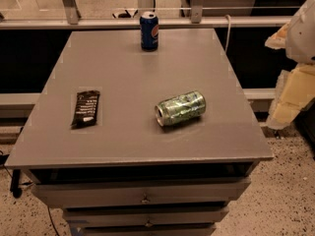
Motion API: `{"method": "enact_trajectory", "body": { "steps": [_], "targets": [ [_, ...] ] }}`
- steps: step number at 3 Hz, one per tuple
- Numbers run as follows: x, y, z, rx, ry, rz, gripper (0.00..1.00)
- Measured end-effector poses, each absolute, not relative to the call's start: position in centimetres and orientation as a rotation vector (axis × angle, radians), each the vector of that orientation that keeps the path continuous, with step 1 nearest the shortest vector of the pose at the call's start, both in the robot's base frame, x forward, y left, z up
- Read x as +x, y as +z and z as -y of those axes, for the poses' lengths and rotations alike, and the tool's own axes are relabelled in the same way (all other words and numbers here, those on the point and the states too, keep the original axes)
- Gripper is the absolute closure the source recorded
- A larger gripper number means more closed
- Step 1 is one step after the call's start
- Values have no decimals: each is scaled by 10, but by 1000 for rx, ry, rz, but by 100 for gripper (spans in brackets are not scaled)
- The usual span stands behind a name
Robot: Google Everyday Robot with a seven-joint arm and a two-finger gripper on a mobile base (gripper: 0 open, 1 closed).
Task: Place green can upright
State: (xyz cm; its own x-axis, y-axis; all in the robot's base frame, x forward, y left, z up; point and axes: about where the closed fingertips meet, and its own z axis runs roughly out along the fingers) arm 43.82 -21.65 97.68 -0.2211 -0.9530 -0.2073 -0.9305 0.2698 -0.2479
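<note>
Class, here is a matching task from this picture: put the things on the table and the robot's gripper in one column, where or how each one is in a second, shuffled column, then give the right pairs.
1. green can
2. blue can
3. dark snack packet
4. gripper

A. upright at the far edge of the table
B. off the table, at the picture's right edge
C. flat on the table's left side
D. on its side, right of the middle

Pairs: 1-D, 2-A, 3-C, 4-B

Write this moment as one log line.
green can: on side on table | gripper: beside table's right edge, not touching can | blue can: upright, far edge
</note>
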Motion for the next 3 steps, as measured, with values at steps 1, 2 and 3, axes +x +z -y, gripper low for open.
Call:
{"method": "enact_trajectory", "body": {
  "steps": [1, 2, 3],
  "targets": [
    [438, 977, 216, -1723, -100, -2230, 0],
    [441, 977, 211, -1740, -100, -2195, 0],
    [459, 950, 178, -1829, -28, -2073, 0]
  ]
}}
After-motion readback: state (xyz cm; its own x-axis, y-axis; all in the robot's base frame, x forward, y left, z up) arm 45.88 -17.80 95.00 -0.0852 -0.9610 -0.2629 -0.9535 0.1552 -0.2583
